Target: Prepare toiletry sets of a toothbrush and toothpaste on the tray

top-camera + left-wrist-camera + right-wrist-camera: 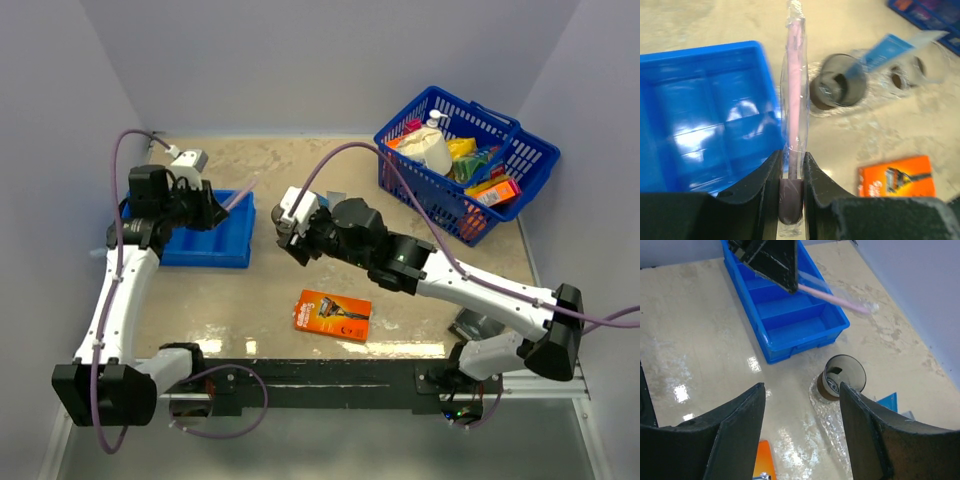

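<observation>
Left gripper (792, 162) pinches a wrapped pink toothbrush (794, 85) over the blue bin's (695, 110) edge. Only the wrist views show the clear tray (875, 100), barely discernible, where toothpaste (890, 50) leans in a cup (837, 87). From above, the right arm hides them. Right gripper (800, 390) hangs open over that cup.

One toothbrush (794, 90), one toothpaste tube (887, 49), one bin (215, 247), one basket (440, 207), one razor pack (333, 315), at least one cup (847, 371).

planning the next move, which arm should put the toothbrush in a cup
Left. The left gripper is shut on the toothbrush, near the cup; the right gripper is open and empty.
</observation>
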{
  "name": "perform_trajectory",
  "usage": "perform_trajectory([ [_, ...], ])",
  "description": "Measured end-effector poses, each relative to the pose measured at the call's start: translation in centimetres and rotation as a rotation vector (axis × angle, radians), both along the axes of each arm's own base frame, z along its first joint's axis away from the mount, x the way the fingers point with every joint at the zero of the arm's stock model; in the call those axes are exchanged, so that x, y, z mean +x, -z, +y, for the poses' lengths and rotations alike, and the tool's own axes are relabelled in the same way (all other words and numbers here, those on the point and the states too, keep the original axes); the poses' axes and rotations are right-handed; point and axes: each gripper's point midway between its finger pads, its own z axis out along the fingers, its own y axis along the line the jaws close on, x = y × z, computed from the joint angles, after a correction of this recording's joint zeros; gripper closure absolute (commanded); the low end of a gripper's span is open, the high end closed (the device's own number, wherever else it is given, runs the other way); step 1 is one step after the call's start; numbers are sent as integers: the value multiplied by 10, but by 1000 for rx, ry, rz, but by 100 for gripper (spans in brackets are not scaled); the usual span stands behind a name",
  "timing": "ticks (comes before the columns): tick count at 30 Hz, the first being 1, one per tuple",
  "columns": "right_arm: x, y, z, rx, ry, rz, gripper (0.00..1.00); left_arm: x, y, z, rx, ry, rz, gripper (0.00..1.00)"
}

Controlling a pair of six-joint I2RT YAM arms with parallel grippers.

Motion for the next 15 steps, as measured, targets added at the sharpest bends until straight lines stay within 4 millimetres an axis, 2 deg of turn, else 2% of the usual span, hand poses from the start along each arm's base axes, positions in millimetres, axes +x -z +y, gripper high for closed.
perform_trajectory([
  [8,-5,10,21,-105,-45,-102,35,-39,-16,-77,-50,326,13,81],
  [11,-2,17,25,-146,-51,-129,33,-54,-22,-93,-62,403,5,80],
  [15,1,28,25,-204,-50,-155,32,-69,-29,-105,-72,469,-10,80],
])
